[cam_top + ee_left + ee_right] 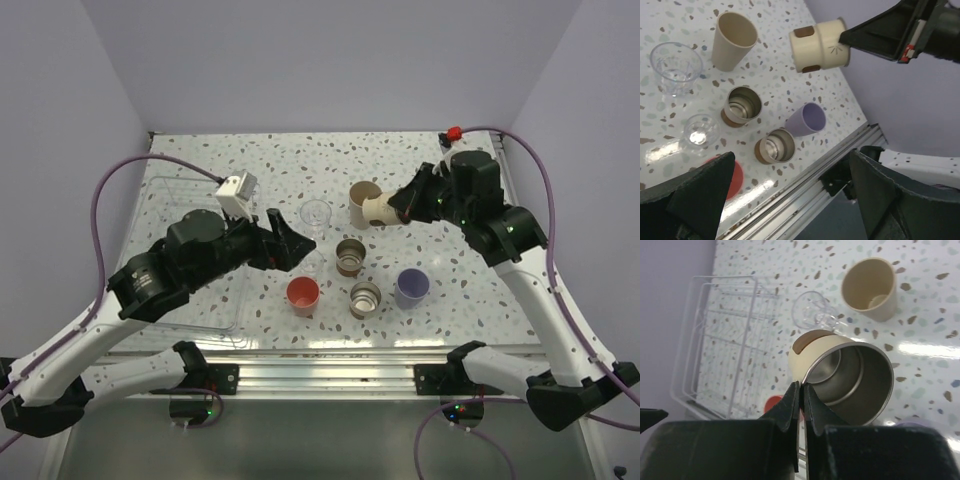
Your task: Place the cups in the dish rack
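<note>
My right gripper (398, 207) is shut on the rim of a cream cup with brown bands (380, 210) and holds it on its side above the table; its jaws pinch the steel rim (802, 387). Beside it stands the tall beige cup (362, 200). Two steel cups (351, 256) (365, 298), the coral-red cup (302, 294), the lavender cup (411, 287) and a clear cup (315, 215) stand mid-table. A second clear cup (700, 131) shows in the left wrist view. My left gripper (288, 240) is open and empty, between the cups and the clear dish rack (165, 190).
The left arm lies over most of the rack. The rack's wire-like ridges (720, 340) show in the right wrist view with no cup seen in them. The metal rail (320, 352) runs along the table's near edge. Purple cables loop at both sides.
</note>
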Tool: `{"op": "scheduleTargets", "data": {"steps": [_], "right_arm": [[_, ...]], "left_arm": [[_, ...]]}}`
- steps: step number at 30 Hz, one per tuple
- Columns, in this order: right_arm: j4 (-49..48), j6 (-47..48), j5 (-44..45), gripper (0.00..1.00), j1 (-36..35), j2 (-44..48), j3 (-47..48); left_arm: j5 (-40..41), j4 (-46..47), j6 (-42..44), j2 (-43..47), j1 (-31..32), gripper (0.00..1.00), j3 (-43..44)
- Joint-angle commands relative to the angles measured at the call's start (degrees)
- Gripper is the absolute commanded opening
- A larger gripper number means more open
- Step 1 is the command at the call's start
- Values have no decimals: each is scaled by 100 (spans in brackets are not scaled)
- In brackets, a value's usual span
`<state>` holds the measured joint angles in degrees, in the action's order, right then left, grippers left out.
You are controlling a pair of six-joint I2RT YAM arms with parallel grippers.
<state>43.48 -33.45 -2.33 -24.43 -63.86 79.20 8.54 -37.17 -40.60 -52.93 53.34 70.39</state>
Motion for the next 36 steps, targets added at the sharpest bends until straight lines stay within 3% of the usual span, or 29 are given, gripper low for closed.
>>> {"op": "scheduleTargets", "data": {"steps": [1, 6, 10, 14, 23, 25, 29, 36], "right_arm": [[-805, -609, -1198, 0, -18, -13, 333], [-1798, -1470, -1832, 0, -18, -4, 210], [-2528, -2146, -2139, 0, -10, -4, -36], [-3537, -2893, -2272, 0, -18, 31, -325], [-4250, -3553, -2290, 0, -18, -118, -615], [-4331, -3642, -2272, 0, -10, -127, -712], [-4690, -3843, -2184, 0, -10, -40, -976], [-5517, -4459, -2246, 0, -18, -136, -1328]], "left_arm": [[-256, 974, -633, 326, 10, 100, -148], [-238, 1342, -1036, 511, 10, 100, -359], [-361, 2177, -1371, 958, 10, 100, -1025], [-29, 2442, -1310, 1118, 10, 100, -1264], [289, 3513, -766, 855, -86, 100, -1704], [-8, 3620, -730, 706, -227, 100, -1783], [-1543, 4531, -1054, 485, -1316, 100, -2055], [-2479, 5175, -1292, 81, -2073, 100, -2029]]}}
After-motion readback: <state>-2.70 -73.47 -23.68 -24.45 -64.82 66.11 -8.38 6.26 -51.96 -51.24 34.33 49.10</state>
